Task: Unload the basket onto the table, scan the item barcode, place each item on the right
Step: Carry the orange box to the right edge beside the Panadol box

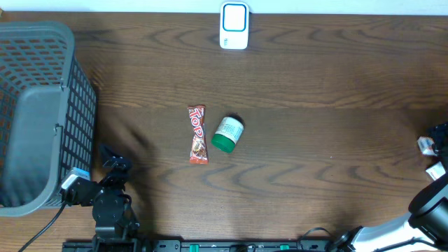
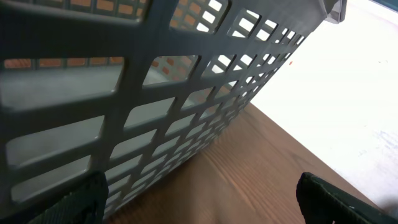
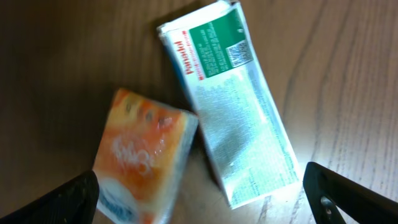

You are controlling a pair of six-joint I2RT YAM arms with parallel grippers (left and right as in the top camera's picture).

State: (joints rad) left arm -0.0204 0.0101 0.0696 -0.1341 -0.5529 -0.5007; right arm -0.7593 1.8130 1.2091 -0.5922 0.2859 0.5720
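Note:
The white and blue barcode scanner [image 1: 234, 26] stands at the table's far edge. At mid-table lie a red candy bar [image 1: 198, 134] and a green-lidded jar [image 1: 227, 134] on its side. My right gripper [image 3: 205, 205] is open just above two packets lying on the wood: an orange tissue pack [image 3: 140, 165] and a white and green packet [image 3: 233, 106] with printed codes facing up. Neither is held. From overhead this gripper [image 1: 437, 150] sits at the right edge. My left gripper [image 2: 202, 202] is open and empty beside the basket wall [image 2: 155, 112].
A grey plastic basket [image 1: 42, 112] fills the left side, its mesh wall close in front of the left gripper [image 1: 112, 162]. Bare dark wood lies between the middle items and the right edge.

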